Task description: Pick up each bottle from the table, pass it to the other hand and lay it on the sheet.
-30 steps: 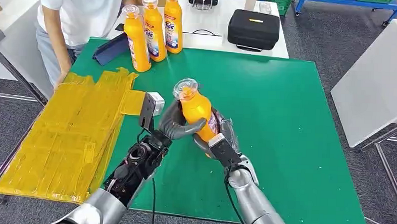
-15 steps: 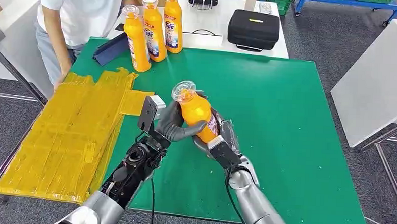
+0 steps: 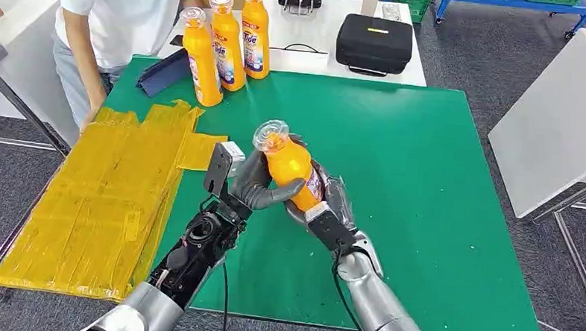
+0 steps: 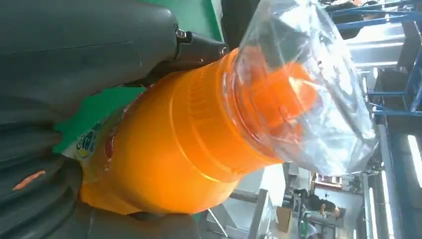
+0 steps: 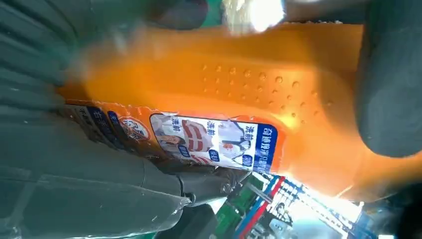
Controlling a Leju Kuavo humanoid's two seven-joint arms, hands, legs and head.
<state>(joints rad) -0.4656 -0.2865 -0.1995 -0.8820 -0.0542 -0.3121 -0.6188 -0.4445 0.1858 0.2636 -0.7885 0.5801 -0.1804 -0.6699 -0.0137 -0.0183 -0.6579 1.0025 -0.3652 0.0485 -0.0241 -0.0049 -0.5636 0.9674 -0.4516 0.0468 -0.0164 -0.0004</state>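
We hold both arms raised over the green table (image 3: 438,187), hands meeting. Our left hand (image 3: 258,185) wraps its fingers around the orange bottle (image 3: 288,165) from one side; our right hand (image 3: 324,204) grips its lower body from the other. The bottle tilts between them, its clear-wrapped cap (image 4: 293,94) above our left hand.

Sheet (image 3: 94,201) on table's (image 3: 437,216) left; three bottles (image 3: 224,43) behind it (standing); case (image 3: 375,42) at the back, just right of centre.
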